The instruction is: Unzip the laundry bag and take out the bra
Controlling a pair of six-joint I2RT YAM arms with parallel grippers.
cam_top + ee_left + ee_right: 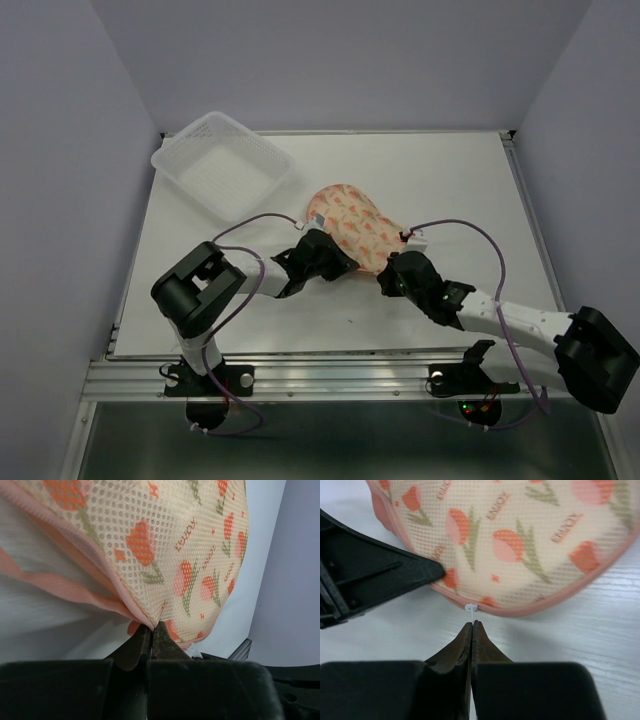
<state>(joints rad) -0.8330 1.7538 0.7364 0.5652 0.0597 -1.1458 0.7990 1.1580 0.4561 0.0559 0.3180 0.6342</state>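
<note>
Small orange lettering shows on the peach-pink mesh laundry bag [150,510] with orange tulip motifs, one short word repeated between the flowers. In the left wrist view, one printed word [186,535] runs sideways and looks like "ENJOY", though the mesh breaks up the letters. In the right wrist view several copies sit at a slant, clearer. From above, the lettering is too tiny to read.
</note>
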